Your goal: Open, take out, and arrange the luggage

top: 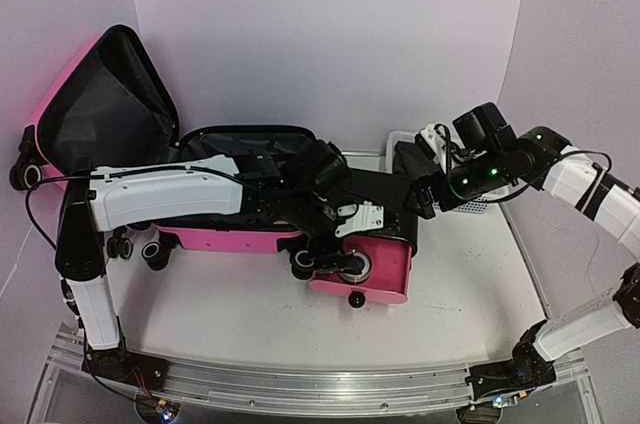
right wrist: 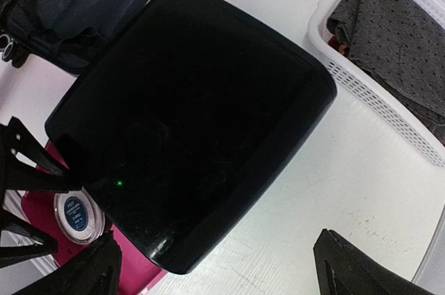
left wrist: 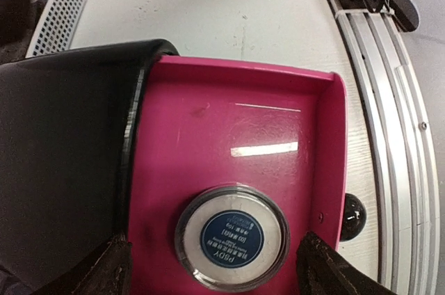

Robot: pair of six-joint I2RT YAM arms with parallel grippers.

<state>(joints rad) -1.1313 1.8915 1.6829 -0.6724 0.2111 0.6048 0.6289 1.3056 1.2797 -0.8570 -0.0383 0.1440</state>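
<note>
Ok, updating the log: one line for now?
luggage open; left gripper open over tin in drawer; right gripper open above cabinet

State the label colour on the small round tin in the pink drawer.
Dark blue, white print. The small round tin shows best in the left wrist view.

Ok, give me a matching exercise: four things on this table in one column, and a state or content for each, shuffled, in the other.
Things:
1. suitcase
2. drawer
3. basket
4. jar

States:
A. holds grey cloth
B. round, clear-lidded
C. open, at the back left
D. pulled out of the cabinet

Pairs: 1-C, 2-D, 3-A, 4-B
</note>
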